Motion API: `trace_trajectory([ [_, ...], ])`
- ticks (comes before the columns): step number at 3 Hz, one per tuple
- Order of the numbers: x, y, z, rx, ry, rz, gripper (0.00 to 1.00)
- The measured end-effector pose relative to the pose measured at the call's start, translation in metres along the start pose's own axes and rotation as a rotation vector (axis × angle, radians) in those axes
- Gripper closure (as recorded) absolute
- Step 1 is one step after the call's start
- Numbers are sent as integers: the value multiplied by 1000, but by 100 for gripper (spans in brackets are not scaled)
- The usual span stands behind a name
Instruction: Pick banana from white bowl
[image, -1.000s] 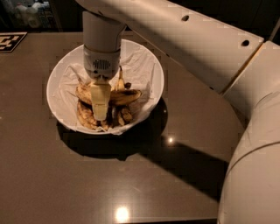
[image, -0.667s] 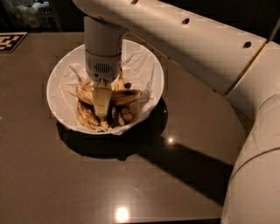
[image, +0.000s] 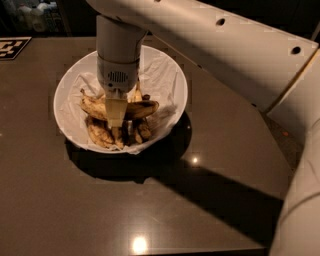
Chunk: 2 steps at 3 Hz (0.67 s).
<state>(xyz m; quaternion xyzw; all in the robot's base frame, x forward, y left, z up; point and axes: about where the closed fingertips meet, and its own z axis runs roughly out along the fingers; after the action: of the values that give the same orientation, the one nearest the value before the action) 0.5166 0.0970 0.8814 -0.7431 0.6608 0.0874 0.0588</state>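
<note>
- The gripper hangs straight down from a white cylindrical wrist, inside the white bowl and near its centre. Its tip sits among the fruit; it is closed, but whether it is gripping cannot be determined.
- The banana lies crosswise directly at the gripper tip. It passes behind the tip and extends to both sides, with one blackened end pointing screen-right of the gripper.
- Shorter, darker bananas lie just below and to the screen-left of the gripper tip, against the near bowl wall.
- Crumpled white paper lines the bowl. It is exposed beyond and to the screen-right of the gripper, where no fruit lies.
- The bowl rim encircles the gripper on all sides. The near rim is closest to the fruit pile; the far and right walls leave more free room.
- The white arm runs from the wrist toward the upper right, crossing above the bowl's far-right rim.
- The dark table extends outward beyond the bowl on the near, left and right sides.
- A black-and-white marker lies at the table's far-left corner, well apart from the gripper.
</note>
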Motion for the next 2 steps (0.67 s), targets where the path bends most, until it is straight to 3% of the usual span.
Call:
trace_trajectory([
  [2,9,67,-69,115,-78,-131,100],
])
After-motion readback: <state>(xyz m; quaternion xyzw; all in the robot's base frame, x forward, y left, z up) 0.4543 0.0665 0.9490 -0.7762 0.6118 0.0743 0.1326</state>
